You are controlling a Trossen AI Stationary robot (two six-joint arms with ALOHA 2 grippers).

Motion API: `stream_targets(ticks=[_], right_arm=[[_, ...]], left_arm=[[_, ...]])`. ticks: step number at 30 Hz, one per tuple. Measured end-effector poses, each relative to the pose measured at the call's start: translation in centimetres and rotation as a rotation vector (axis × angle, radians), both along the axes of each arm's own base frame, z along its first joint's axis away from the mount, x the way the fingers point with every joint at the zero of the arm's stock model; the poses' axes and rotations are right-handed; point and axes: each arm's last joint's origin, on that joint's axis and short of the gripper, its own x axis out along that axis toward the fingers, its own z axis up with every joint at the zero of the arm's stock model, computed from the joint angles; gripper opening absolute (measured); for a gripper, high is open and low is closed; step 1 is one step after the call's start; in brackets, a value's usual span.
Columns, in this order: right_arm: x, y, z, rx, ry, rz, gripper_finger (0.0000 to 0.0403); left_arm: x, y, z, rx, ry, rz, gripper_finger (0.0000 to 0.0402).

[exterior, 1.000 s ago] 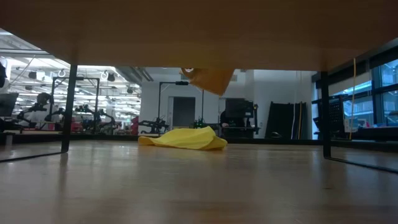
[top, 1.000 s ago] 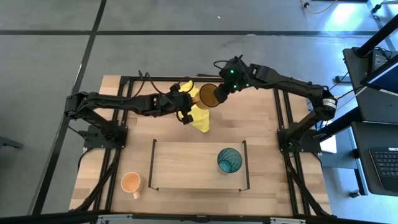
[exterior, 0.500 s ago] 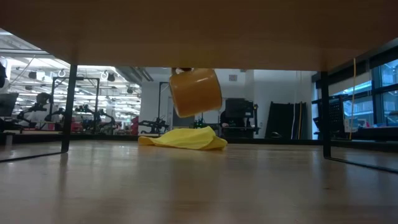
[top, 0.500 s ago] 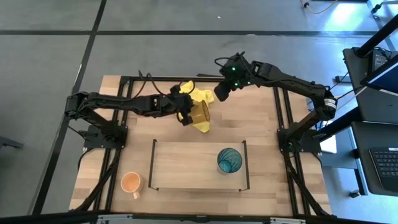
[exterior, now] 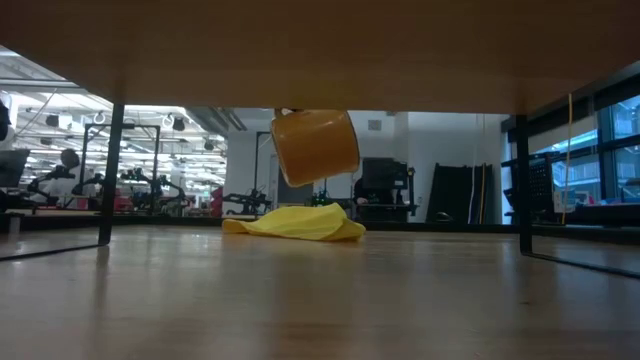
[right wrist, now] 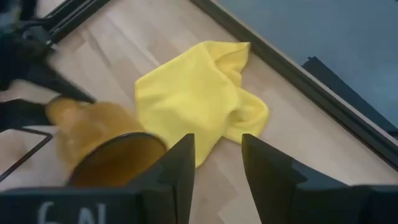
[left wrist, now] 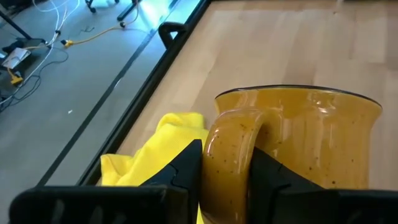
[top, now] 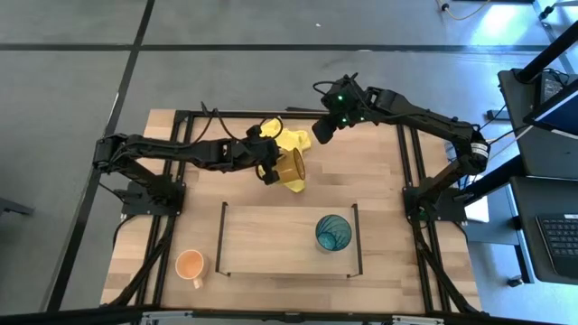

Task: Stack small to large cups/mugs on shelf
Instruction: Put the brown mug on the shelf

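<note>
The amber-brown mug (top: 291, 167) hangs in the air over the yellow cloth (top: 287, 144) at the table's far middle, with my left gripper (top: 274, 168) shut on it. In the low view the mug (exterior: 315, 145) is clear of the table. My right gripper (top: 322, 132) stands open just to the far right of it, with nothing between its fingers (right wrist: 180, 168). The teal tumbler (top: 332, 233) stands on the right end of the shelf (top: 271, 244). The small pale-orange mug (top: 191, 264) stands on the table left of the shelf. My left gripper pinches the mug's handle (left wrist: 227, 140) between its two fingers (left wrist: 186, 168), one on each side of the loop. The fingers come from the table's left, slanting downward. The mug is lifted clear and tilted, its mouth (right wrist: 118, 162) turned up and toward the right.
The yellow cloth (exterior: 300, 222) lies crumpled on the table under the held mug. Thin black uprights (top: 222, 239) stand at the shelf's two short ends. Bare wood shows on the middle and left part of the shelf board.
The amber-brown mug has passed from my right gripper to my left: the right one has let go and drawn back a little toward the far right. The mug has swung down and toward the near side, and now hangs from the left gripper.
</note>
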Motion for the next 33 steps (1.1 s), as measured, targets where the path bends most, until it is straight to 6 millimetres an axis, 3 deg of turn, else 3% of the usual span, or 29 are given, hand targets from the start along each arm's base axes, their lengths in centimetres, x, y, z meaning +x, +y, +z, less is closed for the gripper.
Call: stream_targets(ticks=[5,11,14,23,33], right_arm=[[-0.7,-1.0,-0.2,0.009,0.028,-0.034,0.0133],[-1.2,-1.7,-0.2,0.005,0.04,-0.044,0.0133],[-1.3,-1.9,-0.2,0.006,0.039,-0.05,0.0133],[-1.3,-2.0,-0.2,0.108,-0.023,0.007,0.0126],[-0.1,0.5,-0.1,0.261,-0.089,0.149,0.0039]], left_arm=[[-0.9,-0.9,1.8,-0.007,-0.077,-0.003,0.0075],[-3.6,-1.8,6.0,0.013,-0.207,0.043,0.0075],[-4.9,-2.5,7.2,-0.006,-0.219,0.041,0.0074],[-6.6,-5.8,8.8,-0.108,-0.306,-0.119,0.0074],[-6.5,-8.2,8.6,-0.224,-0.332,-0.171,0.0074]])
